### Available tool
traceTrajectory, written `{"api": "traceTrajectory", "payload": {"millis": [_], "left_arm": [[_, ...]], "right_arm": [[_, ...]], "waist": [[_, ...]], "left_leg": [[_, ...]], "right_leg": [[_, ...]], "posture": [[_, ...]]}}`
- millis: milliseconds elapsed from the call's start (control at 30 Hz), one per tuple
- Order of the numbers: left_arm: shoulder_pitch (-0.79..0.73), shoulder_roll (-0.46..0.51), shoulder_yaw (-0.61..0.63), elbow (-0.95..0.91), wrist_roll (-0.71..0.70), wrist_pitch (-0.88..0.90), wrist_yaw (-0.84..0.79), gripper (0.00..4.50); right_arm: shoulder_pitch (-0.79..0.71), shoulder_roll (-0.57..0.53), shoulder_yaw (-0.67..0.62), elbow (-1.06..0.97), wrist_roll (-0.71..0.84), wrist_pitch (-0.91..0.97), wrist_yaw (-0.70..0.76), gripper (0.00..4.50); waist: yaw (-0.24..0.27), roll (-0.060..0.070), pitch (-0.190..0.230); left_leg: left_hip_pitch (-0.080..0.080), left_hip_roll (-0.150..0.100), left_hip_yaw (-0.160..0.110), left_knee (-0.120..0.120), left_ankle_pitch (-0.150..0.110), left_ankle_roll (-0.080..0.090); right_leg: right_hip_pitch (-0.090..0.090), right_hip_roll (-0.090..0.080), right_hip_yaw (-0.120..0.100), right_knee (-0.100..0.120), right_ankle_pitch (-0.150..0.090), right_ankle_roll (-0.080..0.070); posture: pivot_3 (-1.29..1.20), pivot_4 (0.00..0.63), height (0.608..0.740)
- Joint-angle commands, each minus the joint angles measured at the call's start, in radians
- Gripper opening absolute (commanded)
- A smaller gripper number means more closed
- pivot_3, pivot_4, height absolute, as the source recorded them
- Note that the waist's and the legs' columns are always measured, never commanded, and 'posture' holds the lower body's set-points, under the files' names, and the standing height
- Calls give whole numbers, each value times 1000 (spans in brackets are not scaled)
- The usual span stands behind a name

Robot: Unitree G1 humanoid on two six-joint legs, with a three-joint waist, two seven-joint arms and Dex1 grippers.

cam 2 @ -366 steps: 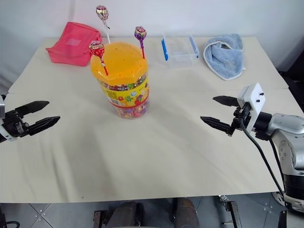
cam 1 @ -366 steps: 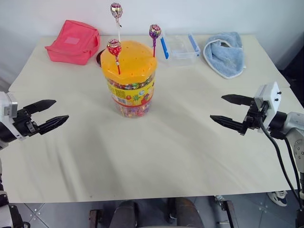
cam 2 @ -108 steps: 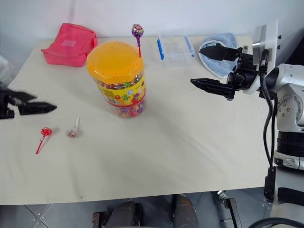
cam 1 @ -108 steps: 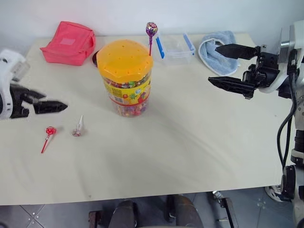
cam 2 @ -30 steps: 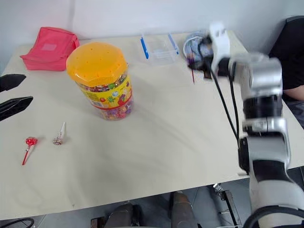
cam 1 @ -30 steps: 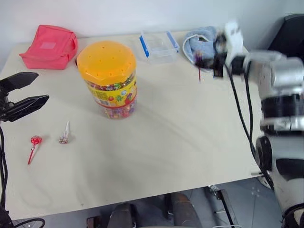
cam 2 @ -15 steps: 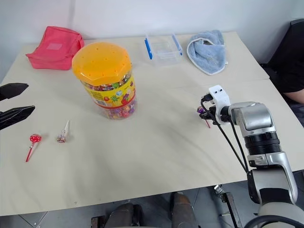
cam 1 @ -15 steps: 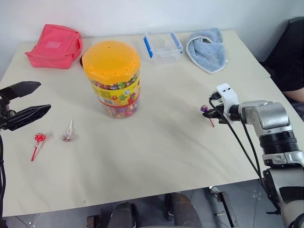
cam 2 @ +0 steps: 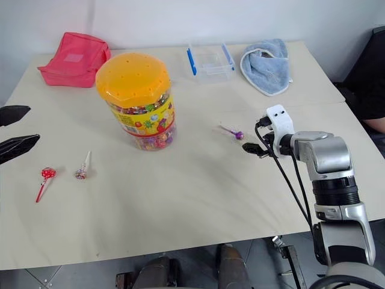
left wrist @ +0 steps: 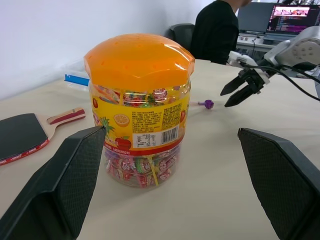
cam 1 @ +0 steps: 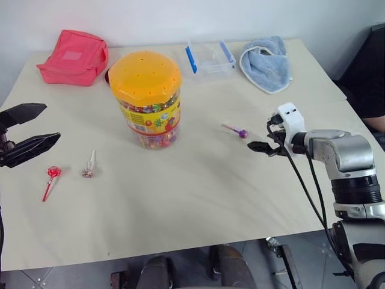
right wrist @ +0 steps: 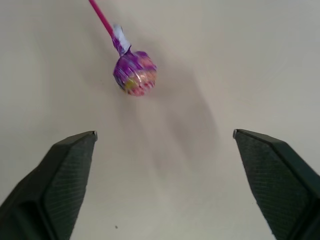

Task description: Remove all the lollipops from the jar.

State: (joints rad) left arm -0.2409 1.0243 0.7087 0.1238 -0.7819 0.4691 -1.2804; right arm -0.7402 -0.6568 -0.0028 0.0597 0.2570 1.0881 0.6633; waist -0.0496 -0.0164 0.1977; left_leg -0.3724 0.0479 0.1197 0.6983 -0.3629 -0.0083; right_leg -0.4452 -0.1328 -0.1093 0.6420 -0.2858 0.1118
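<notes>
a cream-covered table [cam 1: 198, 198] is taking up most of the space, standing against a plain white wall [cam 1: 180, 18]. grey floor tiles [cam 1: 66, 277] are showing below its front edge. beyond the table, a person in black [left wrist: 216, 30] is sitting at a desk with what looks like 1 lit monitor [left wrist: 295, 11], beside a dark office chair [left wrist: 181, 34]. even, soft light is falling over everything.

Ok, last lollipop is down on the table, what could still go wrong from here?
The purple lollipop lies free just ahead of the open right gripper; pulling back carelessly could flick it, and its round head may roll. The left gripper, also open, hangs near the red lollipop and pink lollipop; a sweep could knock them off.
</notes>
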Motion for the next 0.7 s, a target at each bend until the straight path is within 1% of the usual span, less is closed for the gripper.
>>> {"api": "traceTrajectory", "payload": {"millis": [33, 100, 133, 200, 267, 300, 367, 433, 567, 700], "left_arm": [[25, 0, 49, -38, -27, 17, 12, 4500], [42, -4, 65, -46, -18, 50, 84, 4500], [49, 1, 69, -44, -22, 96, 124, 4500], [70, 13, 66, -56, 8, 127, 182, 4500], [78, 1, 66, -81, 16, 139, 236, 4500], [89, -10, 65, -99, 19, 132, 247, 4500], [143, -37, 82, -141, -2, 137, 233, 4500], [202, -59, 107, -181, -25, 145, 202, 4500], [360, -108, 170, -252, 12, 85, 156, 4500], [469, -152, 226, -302, -9, 89, 154, 4500]], "right_arm": [[23, -8, -73, -124, 32, -18, -20, 4466], [62, -10, -98, -225, 78, -75, 26, 4466], [79, -12, -104, -268, 101, -108, 55, 4466], [118, -19, -106, -342, 140, -191, 123, 4466], [163, -47, -90, -393, 167, -282, 219, 4466], [175, -56, -91, -395, 196, -291, 261, 4466], [185, -64, -84, -374, 237, -316, 332, 4466], [182, -70, -68, -334, 237, -365, 379, 4466], [149, -33, -58, -225, 224, -450, 394, 4466], [150, -21, -17, -160, 183, -524, 399, 4466]], "waist": [[1, 0, 0], [3, 0, 0], [3, 0, 0], [3, 0, 0], [6, 0, 0], [10, 0, 0], [14, 0, 0], [15, 0, 0], [15, -1, 0], [19, -1, 0]], "left_leg": [[0, 0, 0, 0, 0, 0], [0, 0, 0, 0, 0, 0], [0, 0, 0, 0, 0, 0], [0, 0, 0, -1, 0, 0], [1, 0, 0, -1, 0, 0], [1, 0, 0, -1, -1, 0], [1, 0, 0, 0, -1, 1], [1, 0, 1, 0, -1, 1], [2, 0, 1, 0, -1, 1], [2, 0, 1, 0, -1, 1]], "right_leg": [[0, 0, 0, 0, 0, 0], [0, 0, 0, 0, 0, 0], [0, 0, 0, 0, 0, 0], [0, 0, 0, 0, 0, 0], [0, 1, 1, 0, 0, 0], [0, 0, 0, -1, 0, 0], [0, 0, 1, -1, 0, 0], [1, 0, 1, -2, 1, 0], [1, 0, 1, -2, 1, 0], [1, 0, 1, -2, 1, 0]], "posture": [[0, 150, 740], [0, 150, 740], [0, 150, 740], [0, 150, 740], [0, 150, 740], [0, 150, 740], [0, 150, 740], [0, 150, 740], [0, 150, 740], [0, 150, 740]]}}
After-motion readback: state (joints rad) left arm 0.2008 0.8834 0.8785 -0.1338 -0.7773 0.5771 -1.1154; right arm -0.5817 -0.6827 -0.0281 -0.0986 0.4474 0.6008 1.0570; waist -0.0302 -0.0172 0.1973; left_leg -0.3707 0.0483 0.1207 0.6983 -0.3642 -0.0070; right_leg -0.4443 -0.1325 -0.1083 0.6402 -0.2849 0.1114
